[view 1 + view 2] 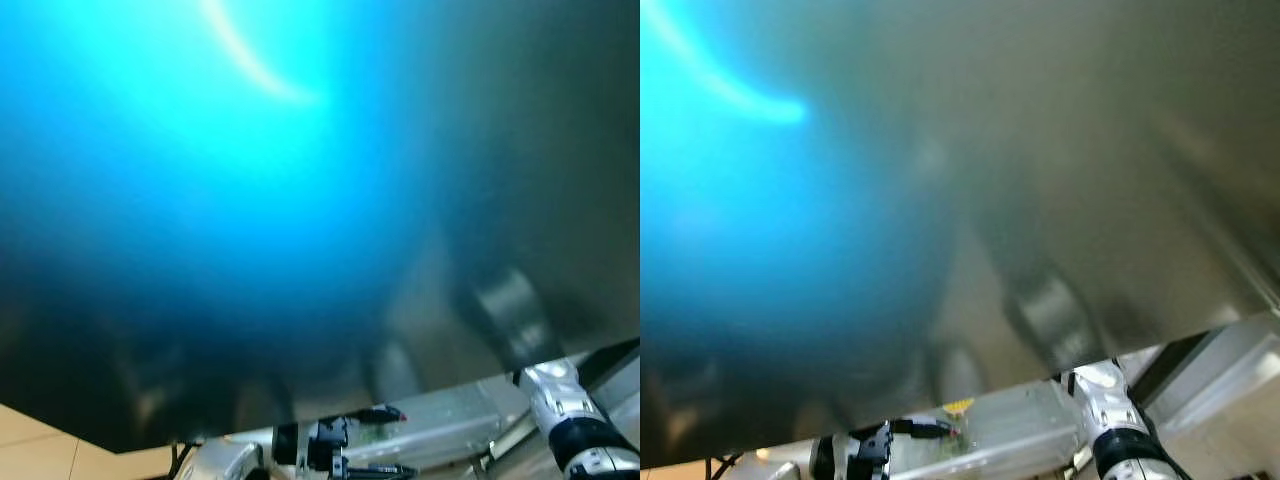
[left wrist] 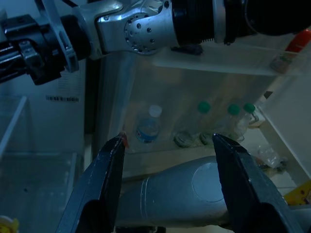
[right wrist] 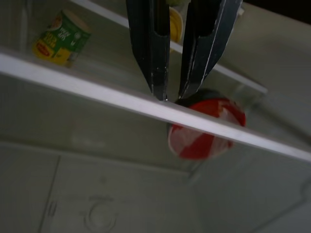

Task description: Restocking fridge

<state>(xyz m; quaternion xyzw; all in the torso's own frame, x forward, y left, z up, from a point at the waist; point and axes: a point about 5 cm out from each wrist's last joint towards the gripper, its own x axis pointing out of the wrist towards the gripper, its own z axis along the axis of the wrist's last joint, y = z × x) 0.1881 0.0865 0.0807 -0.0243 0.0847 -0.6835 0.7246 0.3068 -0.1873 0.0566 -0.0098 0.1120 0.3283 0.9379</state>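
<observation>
Right gripper (image 3: 172, 94) at fridge shelf (image 3: 73, 85)

The white shelf edge (image 3: 146, 104) crosses right at the right gripper (image 3: 172, 94)'s nearly closed tips; red-and-white can (image 3: 206, 128) sits just behind.

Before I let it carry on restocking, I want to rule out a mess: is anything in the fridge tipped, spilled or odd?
Yes: a red and white can lies on its side under the glass shelf, just past the right gripper. No spill visible.
</observation>
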